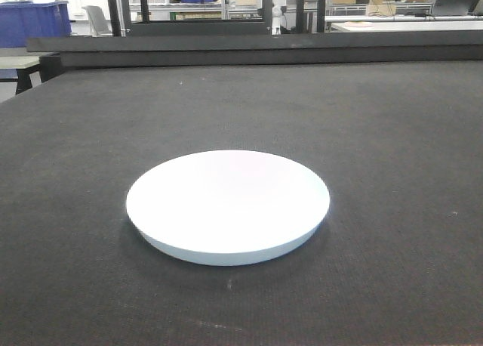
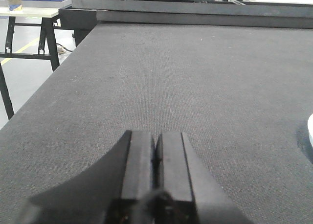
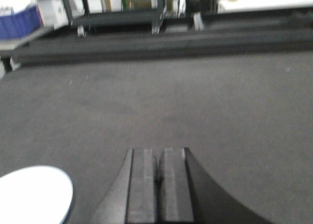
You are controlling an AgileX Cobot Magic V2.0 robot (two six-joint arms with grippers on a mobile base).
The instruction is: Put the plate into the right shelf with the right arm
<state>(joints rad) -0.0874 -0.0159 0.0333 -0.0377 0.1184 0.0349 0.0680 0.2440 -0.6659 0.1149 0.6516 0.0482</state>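
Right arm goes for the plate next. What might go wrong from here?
1. The right gripper is shut and the low-rimmed plate lies flat on the table: it may get shoved, not gripped.
2. The right wrist view is blurred, the plate cut off at its corner, so alignment is uncertain.
3. No view clearly shows the right shelf.

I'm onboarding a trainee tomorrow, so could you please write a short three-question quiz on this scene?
1. True or false: the right gripper is holding the plate.
2. In the right wrist view, where does the plate show? A) lower left B) upper right C) centre
3. Fill in: the left gripper is ____, with nothing between its fingers.
Key: 1 false, the gripper is apart from the plate, which lies on the dark table. 2 A. 3 shut.
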